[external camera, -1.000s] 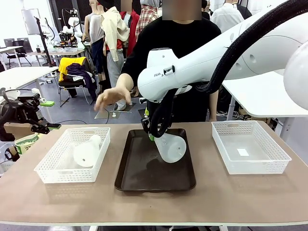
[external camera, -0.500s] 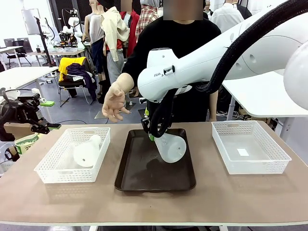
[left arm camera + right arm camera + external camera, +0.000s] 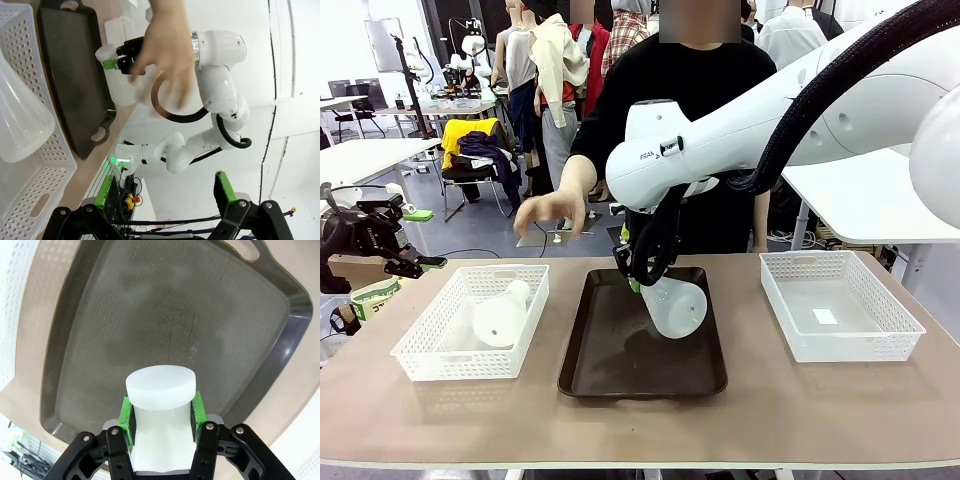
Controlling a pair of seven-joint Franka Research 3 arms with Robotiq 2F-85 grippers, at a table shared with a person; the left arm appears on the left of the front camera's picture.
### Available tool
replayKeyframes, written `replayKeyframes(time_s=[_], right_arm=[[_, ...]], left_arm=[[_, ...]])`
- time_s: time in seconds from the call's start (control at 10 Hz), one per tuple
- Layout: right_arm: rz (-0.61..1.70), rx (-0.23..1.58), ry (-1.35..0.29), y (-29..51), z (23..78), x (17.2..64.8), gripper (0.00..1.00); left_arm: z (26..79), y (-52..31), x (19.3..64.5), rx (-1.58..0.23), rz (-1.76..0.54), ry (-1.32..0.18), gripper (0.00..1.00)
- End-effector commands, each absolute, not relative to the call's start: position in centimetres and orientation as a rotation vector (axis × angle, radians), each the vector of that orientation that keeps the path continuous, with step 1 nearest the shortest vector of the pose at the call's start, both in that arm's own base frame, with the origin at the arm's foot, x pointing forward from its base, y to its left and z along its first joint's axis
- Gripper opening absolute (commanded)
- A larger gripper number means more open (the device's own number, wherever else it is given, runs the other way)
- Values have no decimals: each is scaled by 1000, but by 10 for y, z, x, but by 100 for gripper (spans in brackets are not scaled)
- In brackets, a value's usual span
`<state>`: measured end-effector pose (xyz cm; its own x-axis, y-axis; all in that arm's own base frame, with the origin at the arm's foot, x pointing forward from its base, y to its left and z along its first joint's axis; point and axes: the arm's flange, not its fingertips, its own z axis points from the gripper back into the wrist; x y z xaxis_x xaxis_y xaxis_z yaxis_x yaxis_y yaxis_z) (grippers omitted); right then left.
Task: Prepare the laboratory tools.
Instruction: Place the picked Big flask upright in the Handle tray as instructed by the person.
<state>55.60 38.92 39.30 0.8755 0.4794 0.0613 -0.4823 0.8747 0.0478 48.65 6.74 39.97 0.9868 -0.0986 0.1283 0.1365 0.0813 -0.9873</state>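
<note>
One frosted-white conical flask (image 3: 675, 308) hangs tilted over the dark brown tray (image 3: 610, 365). My right gripper (image 3: 636, 281) is shut on its neck. In the right wrist view the green pads (image 3: 126, 412) clamp the neck just under the flask's (image 3: 160, 386) round mouth, with the tray (image 3: 150, 310) below. The other flask (image 3: 500, 318) lies on its side in the left white basket (image 3: 420, 360). It also fills the left edge of the left wrist view as a pale cone (image 3: 22, 120). My left gripper (image 3: 423, 240) stays off the table's left end, open and holding nothing (image 3: 165, 197).
A person stands across the table with one hand (image 3: 548, 210) hovering above the far side of the left basket. A second white basket (image 3: 840, 345) sits at the right, holding nothing. Bare tabletop (image 3: 770, 420) runs along the near edge.
Only the person's hand has moved: it dipped, then lifted and shifted slightly left. Both arms and both flasks are as before.
</note>
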Motion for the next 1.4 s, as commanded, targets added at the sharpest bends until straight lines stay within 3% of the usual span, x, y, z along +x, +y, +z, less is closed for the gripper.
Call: replayKeyframes(time_s=[0.0,0.7,1.3], right_arm=[[500,63,-53,389,394,557,0],[516,73,-59,384,396,553,0],[781,286,-216,328,425,545,0]], left_arm=[[401,70,485,-1463,-183,-28,100],[401,70,485,-1463,-183,-28,100],[401,70,485,-1463,-183,-28,100]])
